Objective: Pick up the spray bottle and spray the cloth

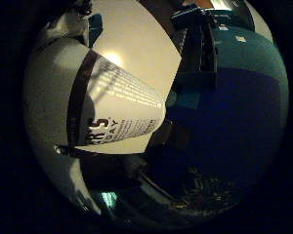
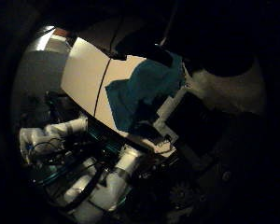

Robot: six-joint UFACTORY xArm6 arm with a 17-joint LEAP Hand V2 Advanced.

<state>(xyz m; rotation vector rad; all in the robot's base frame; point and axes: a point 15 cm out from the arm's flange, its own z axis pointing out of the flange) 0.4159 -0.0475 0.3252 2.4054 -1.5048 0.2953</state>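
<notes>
Pale bench [image 2: 86,74] shows in both palm views, dim at the edges, with a dark seam running across it in the thumb-side view. In the little-finger-side view the spray bottle [image 1: 107,105] fills the span from about 9 o'clock to the centre: a white body with a dark band and a printed label, so it sits very close to the palm, off the bench and carried. Its long axis runs roughly level from 9 o'clock toward 3 o'clock in that view. At 1 o'clock, dark and teal things stand in the background [image 1: 198,53], apart from the bottle, and the fingers look curled round it, though where each one sits cannot be made out.

In the thumb-side view the blue cloth [image 2: 142,91] lies crumpled on the bench near the centre, toward 12 o'clock, well apart from the palm. White segments at 7 o'clock are the arm.

Which end of the bottle carries the nozzle is not visible, so whether it faces the cloth cannot be told. The coming step, as I judge it, depends on the bottle's axis pointing at the cloth.
</notes>
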